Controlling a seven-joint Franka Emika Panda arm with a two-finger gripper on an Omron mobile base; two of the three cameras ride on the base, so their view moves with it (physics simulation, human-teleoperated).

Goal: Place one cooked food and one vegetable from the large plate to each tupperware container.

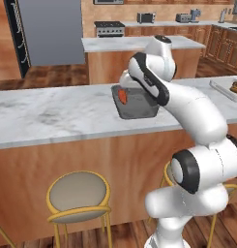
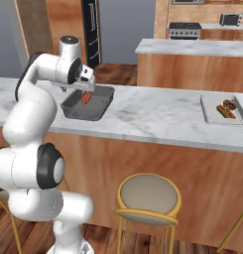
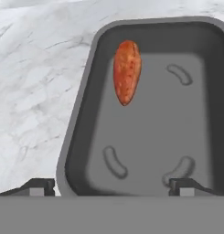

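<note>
A dark grey tupperware container point(image 3: 154, 114) sits on the marble counter, and a red-orange tapered vegetable point(image 3: 127, 72) lies in its far left part. My gripper point(image 3: 113, 185) hovers just above the container's near rim, open, with nothing between its fingertips. From the base views the same container point(image 1: 135, 104) point(image 2: 88, 105) lies under my hand point(image 2: 86, 82), with the vegetable point(image 1: 123, 96) point(image 2: 86, 99) inside. Far to the right, a pale tupperware container point(image 2: 223, 110) holds a hot dog point(image 2: 224, 112) and a brown lumpy vegetable point(image 2: 230, 104). The large plate is out of view.
The marble counter point(image 1: 52, 114) runs wide to both sides of the dark container. Stools point(image 1: 77, 193) point(image 2: 149, 196) stand below its front edge. A second island point(image 1: 139, 44) and a stove point(image 1: 109, 28) are behind.
</note>
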